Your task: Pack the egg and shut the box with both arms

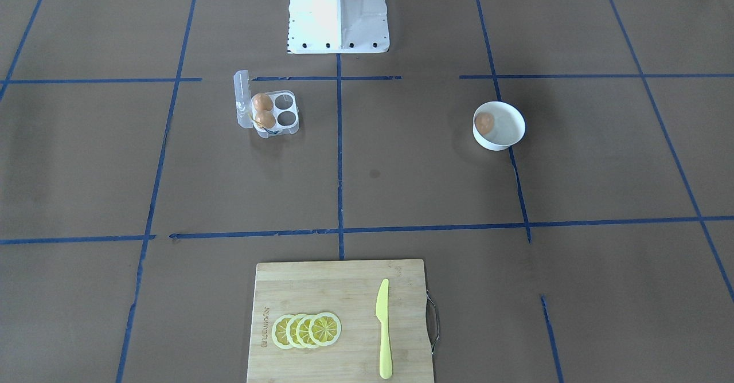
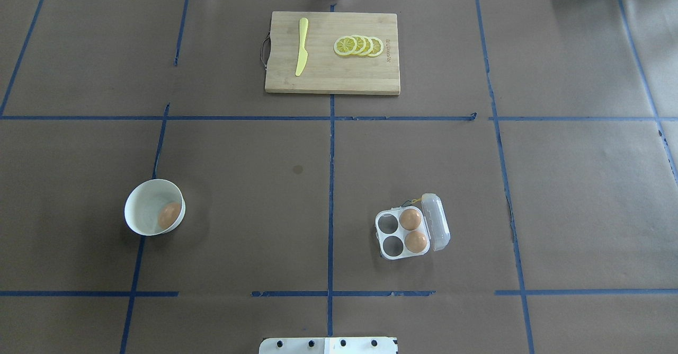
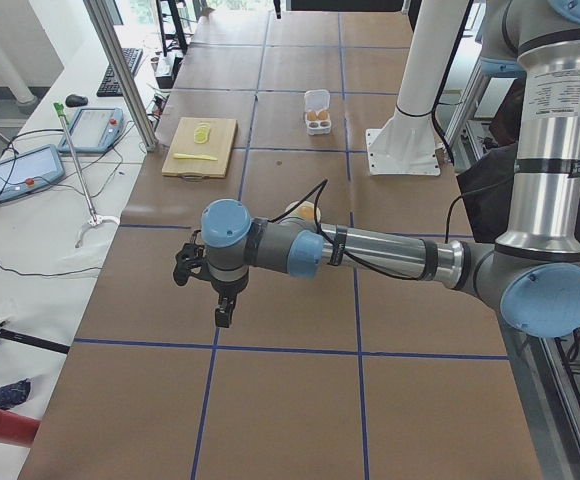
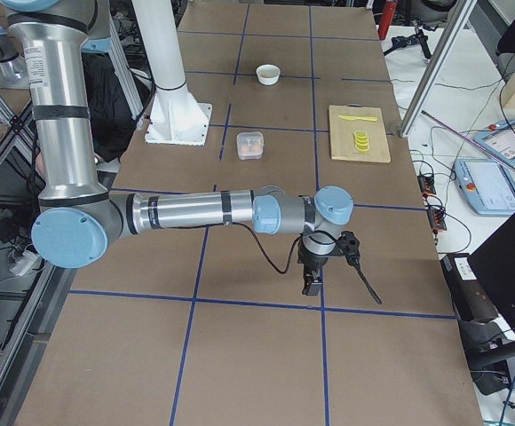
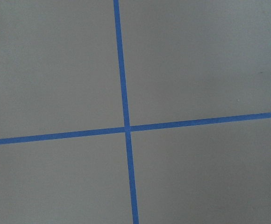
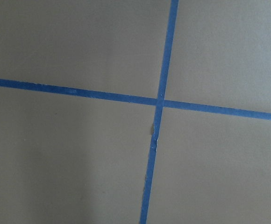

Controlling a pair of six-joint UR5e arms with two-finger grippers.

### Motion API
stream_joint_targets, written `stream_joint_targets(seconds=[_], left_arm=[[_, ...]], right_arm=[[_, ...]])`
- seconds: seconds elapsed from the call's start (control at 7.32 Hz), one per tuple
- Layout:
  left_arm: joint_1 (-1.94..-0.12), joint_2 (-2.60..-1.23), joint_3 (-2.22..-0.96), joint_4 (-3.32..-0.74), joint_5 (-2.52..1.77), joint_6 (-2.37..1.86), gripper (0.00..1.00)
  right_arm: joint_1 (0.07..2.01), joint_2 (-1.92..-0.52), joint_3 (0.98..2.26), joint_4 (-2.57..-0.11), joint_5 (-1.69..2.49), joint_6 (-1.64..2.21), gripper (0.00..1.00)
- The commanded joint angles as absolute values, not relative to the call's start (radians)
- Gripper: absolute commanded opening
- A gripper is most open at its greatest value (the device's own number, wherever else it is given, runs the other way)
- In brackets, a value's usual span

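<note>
The clear box (image 2: 383, 233) stands with its lid (image 2: 437, 221) hinged open; two eggs (image 2: 410, 219) fill the cells by the lid, and the two other cells are bare. It also shows in the front view (image 1: 292, 111). A third egg (image 2: 169, 215) lies in a white bowl (image 2: 139, 211), also in the front view (image 1: 484, 122). The left gripper (image 3: 224, 316) shows only in the left side view, hanging over bare table far from the bowl. The right gripper (image 4: 311, 284) shows in the right side view and at the top edge of the left side view, far from the box. I cannot tell whether either is open or shut.
A wooden cutting board (image 2: 332, 76) with a yellow knife (image 2: 301, 46) and lemon slices (image 2: 359, 46) lies at the far middle. The white pedestal base (image 1: 338, 27) stands at the robot's edge. Both wrist views show only brown table with blue tape lines.
</note>
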State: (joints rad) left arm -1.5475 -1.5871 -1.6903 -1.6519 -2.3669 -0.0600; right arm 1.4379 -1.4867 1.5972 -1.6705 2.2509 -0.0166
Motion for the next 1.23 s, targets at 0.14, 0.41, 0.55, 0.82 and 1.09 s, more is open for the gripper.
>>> stream_joint_targets(seconds=[0.14, 0.41, 0.55, 0.82, 1.09], left_arm=[[-1.499, -1.589, -1.706, -1.684, -2.370, -0.064, 1.00], [-1.470, -1.589, -1.746, -1.723, -2.370, -0.066, 1.00], [-1.459, -1.604, -1.752, -1.727, -2.370, -0.067, 1.00], [-1.425, -1.649, -1.782, -1.791, -2.367, -0.068, 1.00], [-1.420, -1.692, -1.755, -1.962, -2.368, -0.074, 1.00]], right_arm=[[1.401, -1.486, 1.632, -1.671, 2.256, 0.021, 1.00], [1.379, -1.489, 1.702, -1.671, 2.298, 0.166, 1.00], [1.367, -1.489, 1.703, -1.671, 2.305, 0.172, 1.00], [1.361, -1.488, 1.704, -1.671, 2.324, 0.172, 1.00], [1.361, -1.488, 1.706, -1.671, 2.324, 0.173, 1.00]])
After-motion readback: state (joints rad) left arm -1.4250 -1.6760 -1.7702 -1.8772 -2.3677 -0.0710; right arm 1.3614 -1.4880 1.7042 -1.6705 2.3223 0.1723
